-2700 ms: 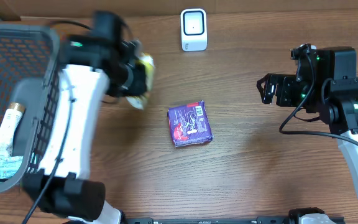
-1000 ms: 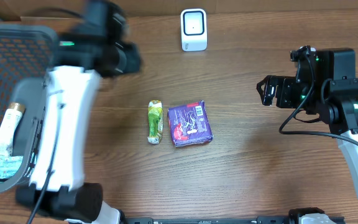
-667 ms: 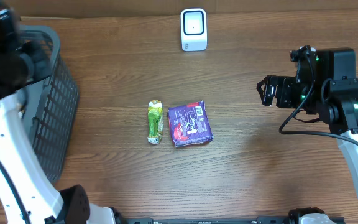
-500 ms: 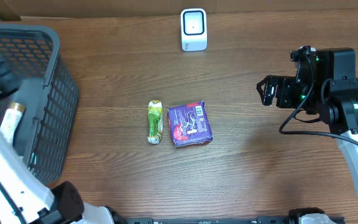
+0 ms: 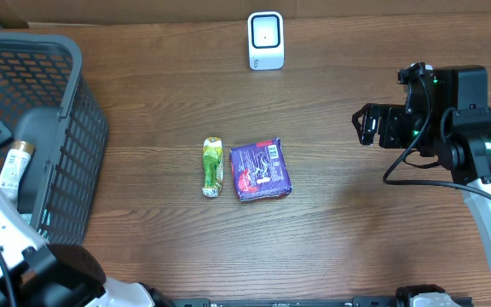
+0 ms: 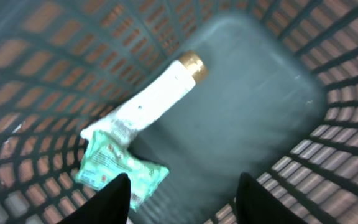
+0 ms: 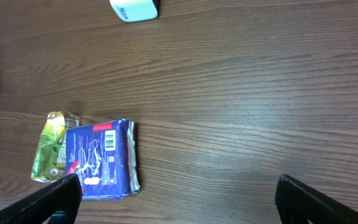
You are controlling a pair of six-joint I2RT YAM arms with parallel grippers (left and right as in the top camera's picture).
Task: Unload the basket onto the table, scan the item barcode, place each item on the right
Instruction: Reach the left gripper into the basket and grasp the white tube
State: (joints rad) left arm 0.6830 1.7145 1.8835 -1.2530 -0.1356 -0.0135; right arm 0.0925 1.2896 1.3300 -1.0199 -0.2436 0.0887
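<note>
The left wrist view looks into the basket. There the left gripper [image 6: 184, 190] hangs inside it, its two fingers apart with nothing between them. Beyond the fingers, on the grey floor, lie a white tube [image 6: 160, 96] with a gold cap and a crumpled green packet [image 6: 120, 168] touching the tube's flat end.

Overhead, the basket [image 5: 79, 128] stands at the left edge of the table [image 5: 356, 239]. Of its load only the tube shows there, near the left wall.

The right gripper [image 5: 366, 124] hovers over the right side of the table, its jaws spread wide and empty. Its wrist view clips the white scanner [image 5: 265, 40] at the top edge, while the overhead view shows it whole at the far edge of the table.

The purple pack [image 5: 261, 170] lies flat mid-table with its barcode facing up. A green pouch [image 5: 213, 167] lies just beside it on the left. The pack is well apart from the right gripper, to that gripper's left and a little nearer. It is also well to the right of the basket and the left gripper, and well apart from the scanner.
</note>
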